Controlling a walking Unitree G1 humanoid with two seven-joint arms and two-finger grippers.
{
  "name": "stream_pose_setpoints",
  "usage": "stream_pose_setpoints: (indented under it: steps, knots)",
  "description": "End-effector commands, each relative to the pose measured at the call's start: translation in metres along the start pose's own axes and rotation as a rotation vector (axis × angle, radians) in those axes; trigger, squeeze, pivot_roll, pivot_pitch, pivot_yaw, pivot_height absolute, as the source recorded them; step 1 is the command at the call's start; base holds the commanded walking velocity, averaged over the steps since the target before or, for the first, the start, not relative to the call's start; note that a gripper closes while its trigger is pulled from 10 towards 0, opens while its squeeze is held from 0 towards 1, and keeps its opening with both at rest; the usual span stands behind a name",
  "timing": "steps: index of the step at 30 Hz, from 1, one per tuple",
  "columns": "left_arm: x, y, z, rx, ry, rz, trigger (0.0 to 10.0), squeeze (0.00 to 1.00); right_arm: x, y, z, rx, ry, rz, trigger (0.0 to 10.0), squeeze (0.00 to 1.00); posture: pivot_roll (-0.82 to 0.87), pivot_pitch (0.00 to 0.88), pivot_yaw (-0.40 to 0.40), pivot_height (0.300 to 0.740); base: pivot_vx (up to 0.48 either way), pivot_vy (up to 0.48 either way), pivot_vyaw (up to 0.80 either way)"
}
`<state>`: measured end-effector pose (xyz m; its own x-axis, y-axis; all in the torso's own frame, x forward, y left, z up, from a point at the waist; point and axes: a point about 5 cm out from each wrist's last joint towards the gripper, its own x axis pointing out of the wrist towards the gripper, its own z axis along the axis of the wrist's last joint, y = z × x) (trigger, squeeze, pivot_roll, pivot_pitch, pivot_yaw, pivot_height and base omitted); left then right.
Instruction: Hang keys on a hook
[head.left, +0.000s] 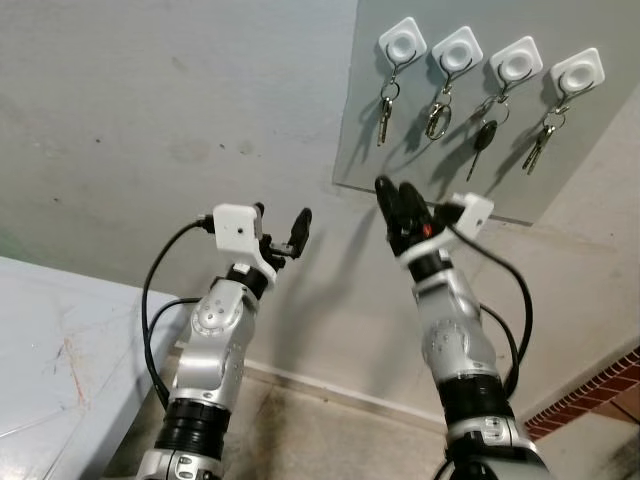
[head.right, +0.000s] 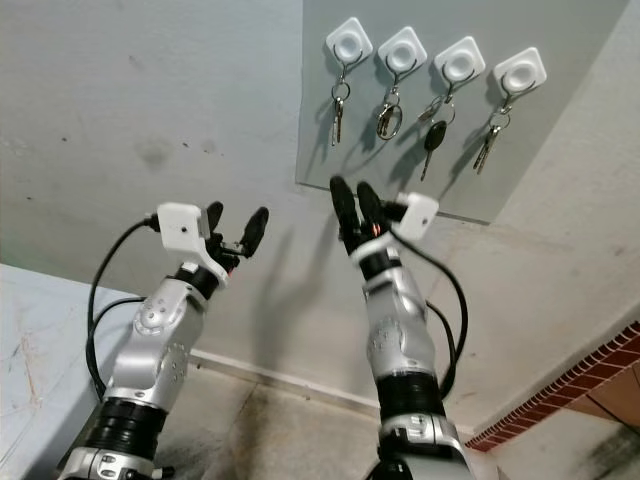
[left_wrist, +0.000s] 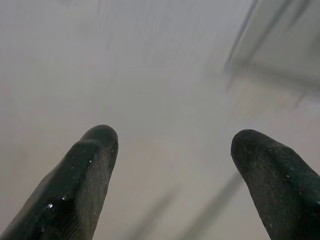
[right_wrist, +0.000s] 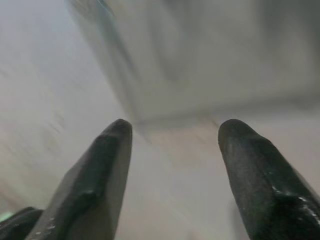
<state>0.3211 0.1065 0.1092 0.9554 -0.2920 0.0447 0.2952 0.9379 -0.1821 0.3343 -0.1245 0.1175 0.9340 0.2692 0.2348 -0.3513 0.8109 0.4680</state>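
- The right gripper is raised toward the wall, its two black fingers parted with nothing between them; their tips stand just under the lower edge of the grey board fixed to the wall, near its lower left corner
- Above those fingertips, on the board, sits a row of four white hooks; each one carries keys
- The first hook lies almost straight above the right fingertips; a silver key set hangs from it on a ring
- The second hook is above and a little to the right of the fingers; from it hang keys with a large oval ring
- The third hook is further right; a black-headed key dangles below it
- The fourth hook is the farthest from the fingers; another silver bunch hangs there
- The left gripper is held up well to the left of the right one, lower than the board and facing bare wall; its fingers are spread wide and hold nothing; in the left wrist view the board's corner appears blurred beyond the fingertips
- A black cable loops from the left wrist's white camera housing; a pale tabletop lies below and to the left of the left arm
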Motion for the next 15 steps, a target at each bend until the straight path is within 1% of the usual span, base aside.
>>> stream_pose_setpoints:
  steps: [1, 2, 4, 5, 6, 7, 9, 11, 13, 14, 15]
  knots:
    - [-0.003, 0.005, -0.008, 0.017, 0.016, 0.016, 10.0, 0.0, -0.002, -0.003, -0.001, -0.041, 0.01, 0.003, 10.0, 1.0, 0.01, 0.0, -0.025, 0.74, 0.0, 0.0, 0.0]
    - [-0.008, 0.011, -0.022, 0.022, 0.055, 0.044, 10.0, 0.0, -0.014, -0.013, -0.011, -0.068, 0.056, -0.031, 10.0, 1.0, 0.01, 0.0, -0.025, 0.74, 0.0, 0.0, 0.0]
    - [-0.011, 0.016, -0.034, 0.017, 0.099, 0.07, 10.0, 0.0, -0.024, -0.022, -0.02, -0.091, 0.098, -0.056, 10.0, 1.0, 0.0, 0.0, -0.024, 0.74, 0.0, 0.0, 0.0]
    - [-0.016, 0.019, -0.044, 0.036, 0.124, 0.082, 10.0, 0.0, -0.035, -0.031, -0.03, -0.111, 0.148, -0.085, 10.0, 1.0, 0.0, 0.0, -0.024, 0.74, 0.0, 0.0, 0.0]
    - [-0.019, 0.021, -0.051, 0.052, 0.145, 0.097, 10.0, 0.0, -0.042, -0.036, -0.035, -0.119, 0.178, -0.111, 10.0, 1.0, 0.0, 0.0, -0.023, 0.74, 0.0, 0.0, 0.0]
    - [-0.021, 0.023, -0.055, 0.062, 0.159, 0.107, 10.0, 0.0, -0.047, -0.04, -0.039, -0.126, 0.197, -0.128, 10.0, 1.0, 0.0, 0.0, -0.023, 0.74, 0.0, 0.0, 0.0]
    - [-0.027, 0.027, -0.069, 0.064, 0.224, 0.119, 10.0, 0.0, -0.06, -0.049, -0.049, -0.141, 0.257, -0.167, 10.0, 1.0, 0.0, 0.0, -0.022, 0.74, 0.0, 0.0, 0.0]
    - [-0.031, 0.029, -0.077, 0.065, 0.255, 0.127, 10.0, 0.0, -0.069, -0.056, -0.055, -0.159, 0.293, -0.201, 10.0, 1.0, 0.0, 0.0, -0.019, 0.74, 0.0, 0.0, 0.0]
    - [-0.04, 0.031, -0.093, 0.059, 0.329, 0.13, 10.0, 0.0, -0.084, -0.066, -0.064, -0.19, 0.363, -0.253, 10.0, 1.0, -0.01, 0.0, -0.018, 0.74, 0.0, 0.0, 0.0]
    - [-0.046, 0.031, -0.101, 0.071, 0.371, 0.132, 10.0, 0.0, -0.095, -0.071, -0.07, -0.196, 0.406, -0.284, 10.0, 1.0, -0.01, 0.0, -0.015, 0.74, 0.0, 0.0, 0.0]
    - [-0.048, 0.031, -0.104, 0.079, 0.383, 0.132, 10.0, 0.0, -0.098, -0.073, -0.073, -0.197, 0.421, -0.301, 10.0, 1.0, -0.01, 0.0, -0.012, 0.74, 0.0, 0.0, 0.0]
